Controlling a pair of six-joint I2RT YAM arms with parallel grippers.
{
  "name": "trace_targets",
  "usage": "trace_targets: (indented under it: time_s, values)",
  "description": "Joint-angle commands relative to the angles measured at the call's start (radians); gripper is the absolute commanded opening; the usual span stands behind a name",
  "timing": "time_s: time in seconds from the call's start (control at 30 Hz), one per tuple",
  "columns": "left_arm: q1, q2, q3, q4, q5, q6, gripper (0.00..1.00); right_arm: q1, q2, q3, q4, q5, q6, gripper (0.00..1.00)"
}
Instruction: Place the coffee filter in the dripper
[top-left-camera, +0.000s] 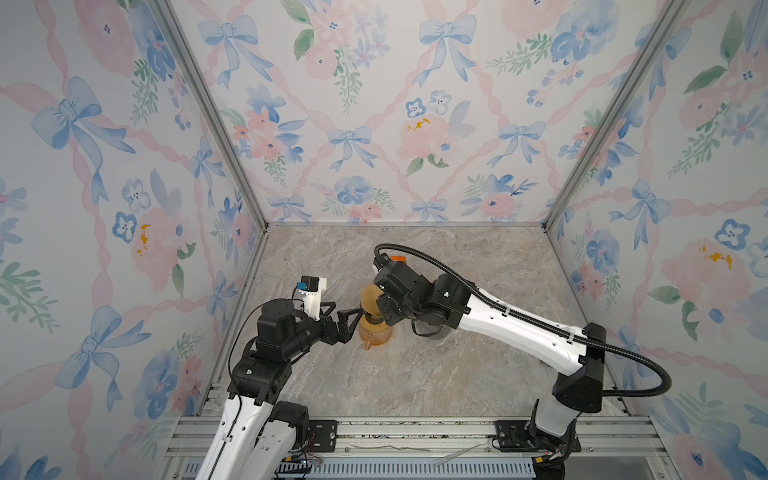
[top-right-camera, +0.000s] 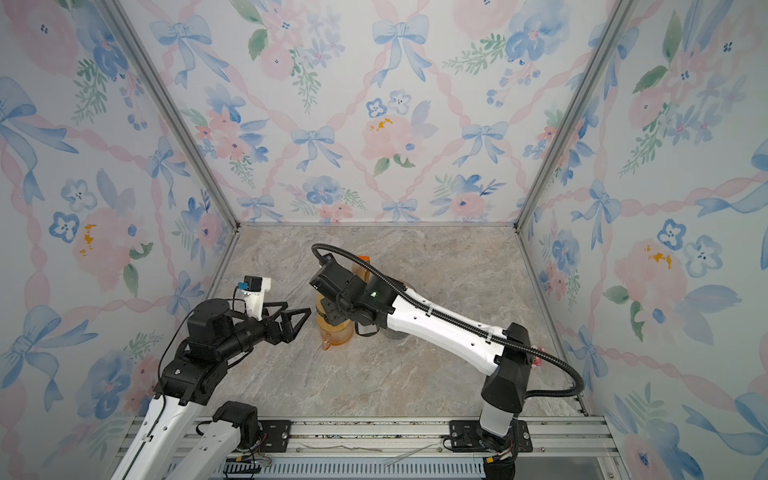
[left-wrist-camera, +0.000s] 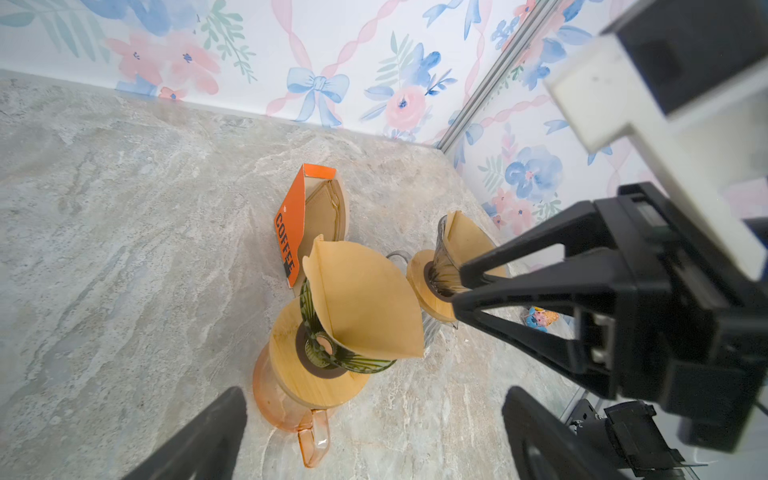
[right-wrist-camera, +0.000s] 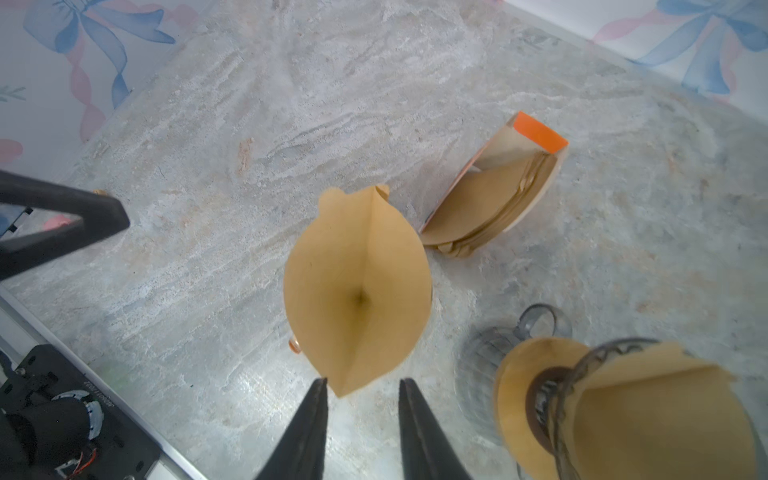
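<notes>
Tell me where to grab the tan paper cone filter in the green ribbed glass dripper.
Pinch the tan paper filter at its free upper rim, from above: it flares open well clear of the green glass dripper, which encloses its lower cone.

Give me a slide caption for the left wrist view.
Paper filter sits opened in the green dripper atop an orange carafe.

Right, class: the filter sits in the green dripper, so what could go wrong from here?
The coffee filter stands high above the dripper rim, loosely seated; it may tip out.
The right gripper has its jaws open at the filter's edge; pulling away could snag it.
The left gripper hangs open close by; a nudge might topple the orange carafe beneath.
</notes>
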Motion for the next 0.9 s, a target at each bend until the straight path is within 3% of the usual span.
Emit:
trace_targets:
  time_s: [0.0,0.3,0.6,0.87]
  values:
    - [-0.002,0.040,-0.009,0.008,-0.023,0.001,0.98,0.021,-0.100,-0.121,0.061,0.047,0.047,0.36]
    - [0.004,0.155,0.043,-0.032,-0.069,0.014,0.92,0.030,-0.261,-0.352,0.138,0.055,0.104,0.43]
    - [0.000,0.405,0.241,-0.187,-0.054,0.045,0.87,0.024,-0.258,-0.346,0.133,0.077,0.088,0.50]
    - [-0.027,0.538,0.292,-0.236,-0.043,0.050,0.78,0.003,-0.254,-0.330,0.131,0.060,0.065,0.55]
